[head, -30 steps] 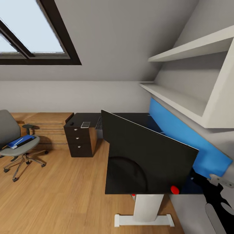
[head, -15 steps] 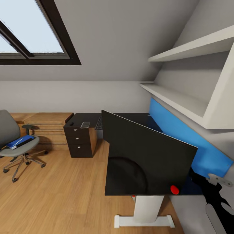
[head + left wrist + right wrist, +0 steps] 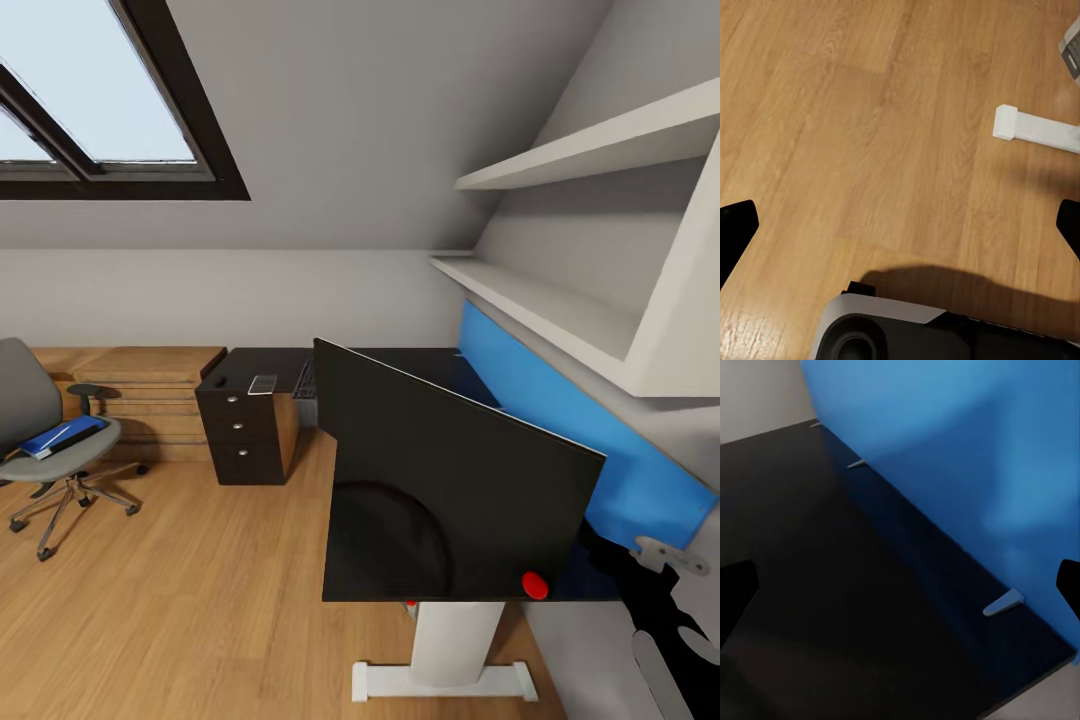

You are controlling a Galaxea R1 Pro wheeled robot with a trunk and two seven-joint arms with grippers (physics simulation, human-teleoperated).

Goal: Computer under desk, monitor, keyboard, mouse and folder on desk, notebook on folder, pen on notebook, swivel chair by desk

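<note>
Monitor [image 3: 455, 480] stands on the desk [image 3: 400, 362]; both sets of fingers spread, holding nothing.
Next I'd fetch the folder [image 3: 62, 436] off the swivel chair [image 3: 45, 440], approaching flat, well clear of the screen.

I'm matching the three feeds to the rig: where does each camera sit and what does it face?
Head view: on the head, facing the monitor on the desk.
Left wrist view: faces the floor and the desk's white foot bar; left gripper open.
Right wrist view: over the desktop; right gripper open.
All three show the desk.
</note>
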